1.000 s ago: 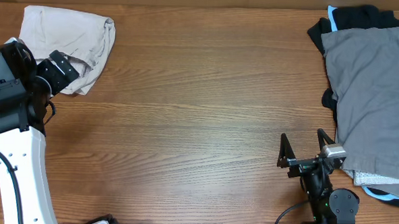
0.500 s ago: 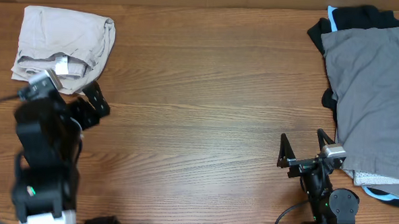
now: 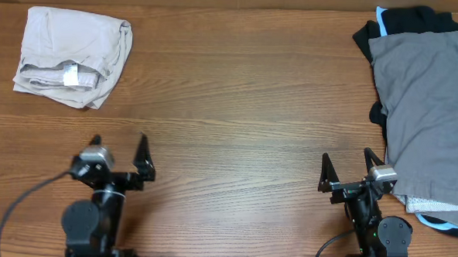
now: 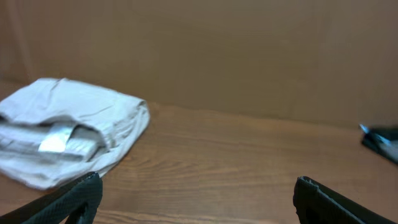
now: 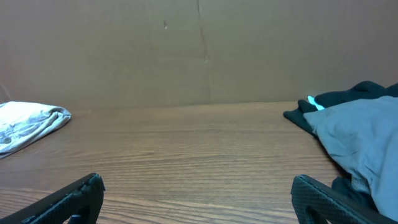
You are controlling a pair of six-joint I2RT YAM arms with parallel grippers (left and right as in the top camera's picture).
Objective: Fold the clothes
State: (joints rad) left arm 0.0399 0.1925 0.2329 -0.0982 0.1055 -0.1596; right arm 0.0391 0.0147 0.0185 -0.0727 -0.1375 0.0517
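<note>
The beige shorts (image 3: 72, 54) lie folded in a compact bundle at the far left of the table, a small white label showing at the front edge. They also show in the left wrist view (image 4: 68, 134) and small in the right wrist view (image 5: 28, 126). My left gripper (image 3: 120, 149) is open and empty at the near left, well short of the shorts. My right gripper (image 3: 348, 165) is open and empty at the near right. Both wrist views show the jaws spread wide over bare wood.
A grey garment (image 3: 427, 114) lies over a black garment with light blue trim (image 3: 408, 24) at the far right; both show in the right wrist view (image 5: 360, 134). A brown cardboard wall (image 5: 199, 50) stands behind the wooden table (image 3: 238, 106).
My left arm has drawn back from the shorts to the near left edge, leaving them folded. The right arm has not moved.
</note>
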